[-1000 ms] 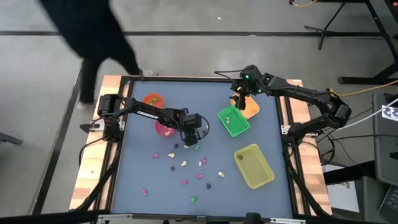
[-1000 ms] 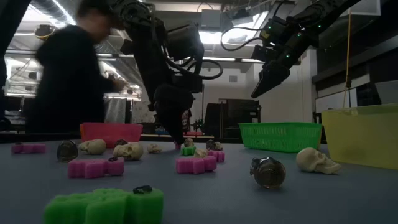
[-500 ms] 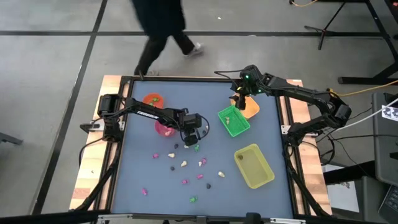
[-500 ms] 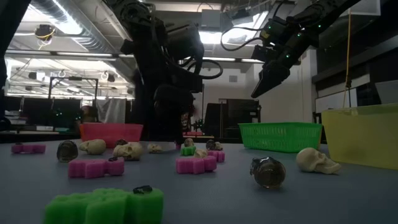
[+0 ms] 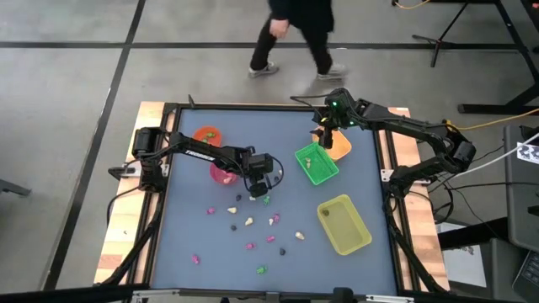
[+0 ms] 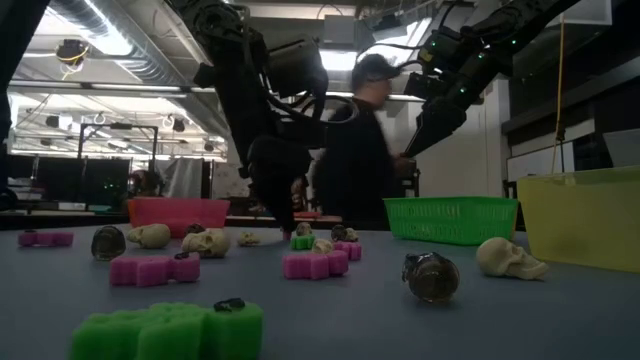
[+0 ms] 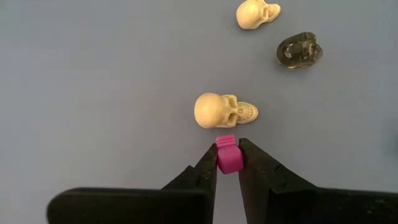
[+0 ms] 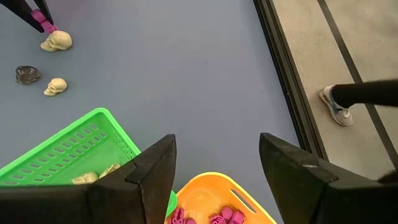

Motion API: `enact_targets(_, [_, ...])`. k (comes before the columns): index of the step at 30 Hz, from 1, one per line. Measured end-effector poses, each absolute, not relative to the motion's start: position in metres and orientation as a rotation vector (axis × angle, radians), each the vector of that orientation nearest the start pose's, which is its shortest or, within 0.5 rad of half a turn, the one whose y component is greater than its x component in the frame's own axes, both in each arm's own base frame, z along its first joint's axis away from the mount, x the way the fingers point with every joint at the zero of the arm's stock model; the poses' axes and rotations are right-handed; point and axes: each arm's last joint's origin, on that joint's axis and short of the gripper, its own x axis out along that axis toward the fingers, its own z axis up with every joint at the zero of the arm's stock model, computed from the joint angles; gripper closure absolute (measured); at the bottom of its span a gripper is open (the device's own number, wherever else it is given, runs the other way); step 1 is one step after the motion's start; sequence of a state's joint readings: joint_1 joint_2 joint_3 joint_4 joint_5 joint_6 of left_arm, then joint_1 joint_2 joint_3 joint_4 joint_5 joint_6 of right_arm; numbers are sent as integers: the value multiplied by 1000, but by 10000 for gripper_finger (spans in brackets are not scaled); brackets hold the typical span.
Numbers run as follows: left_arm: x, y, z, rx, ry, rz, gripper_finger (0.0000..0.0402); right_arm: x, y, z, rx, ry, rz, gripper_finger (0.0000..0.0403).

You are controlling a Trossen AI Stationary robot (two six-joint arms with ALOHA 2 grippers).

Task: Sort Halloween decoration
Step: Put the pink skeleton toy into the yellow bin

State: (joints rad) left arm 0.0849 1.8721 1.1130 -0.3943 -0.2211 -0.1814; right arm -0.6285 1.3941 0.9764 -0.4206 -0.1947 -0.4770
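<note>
The left gripper point(image 7: 227, 163) pinches a pink trinket point(image 7: 226, 154) just beside a cream skull point(image 7: 222, 111) on the table point(image 7: 93, 93). The right gripper point(image 8: 214, 165) hangs partly open over the orange tray point(image 8: 211, 193) and green tray point(image 8: 74, 146).

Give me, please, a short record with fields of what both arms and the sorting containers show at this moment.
left gripper: shut on a pink trinket, low over the table, beside a cream skull
right gripper: open, empty, above the green tray and orange tray
green tray: holds cream pieces
orange tray: holds pink pieces
yellow tray: holds a dark piece
loose trinkets: scattered on the table in front of the left arm
person: walking past the table's far side
</note>
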Motion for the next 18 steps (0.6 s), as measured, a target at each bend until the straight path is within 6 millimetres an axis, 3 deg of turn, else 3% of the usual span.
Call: enact_targets(18, [354,37,143,-81,1126,374,392,235,-164,247,-108,844,-213,173])
